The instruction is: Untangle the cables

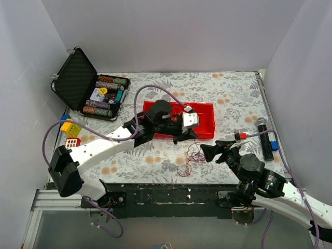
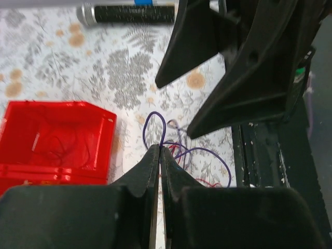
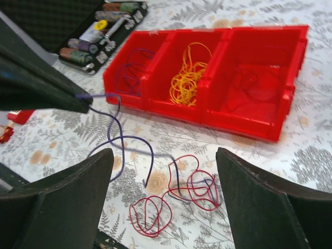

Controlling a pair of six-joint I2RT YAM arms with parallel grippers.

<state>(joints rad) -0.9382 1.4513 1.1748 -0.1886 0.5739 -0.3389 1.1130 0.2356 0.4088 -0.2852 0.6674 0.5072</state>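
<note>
Left hand [image 2: 160,149] pinched tight, right hand [image 3: 163,155] — splayed

Red and purple cables [image 3: 176,187] on a white cloth [image 3: 311,155] printed with grey ferns and tan blooms; red bin [image 3: 238,122] with yellow strands [image 3: 187,75]; black case [image 1: 78,72].

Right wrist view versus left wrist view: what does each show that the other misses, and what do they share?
Only the right wrist view: yellow cables in the middle compartment of the red tray, a purple strand in its left one, and the open case of chips. Only the left wrist view: a black cylinder lying on the floral cloth. Both: the left gripper shut on the purple cable, the right gripper open, the tray, that cloth.
</note>
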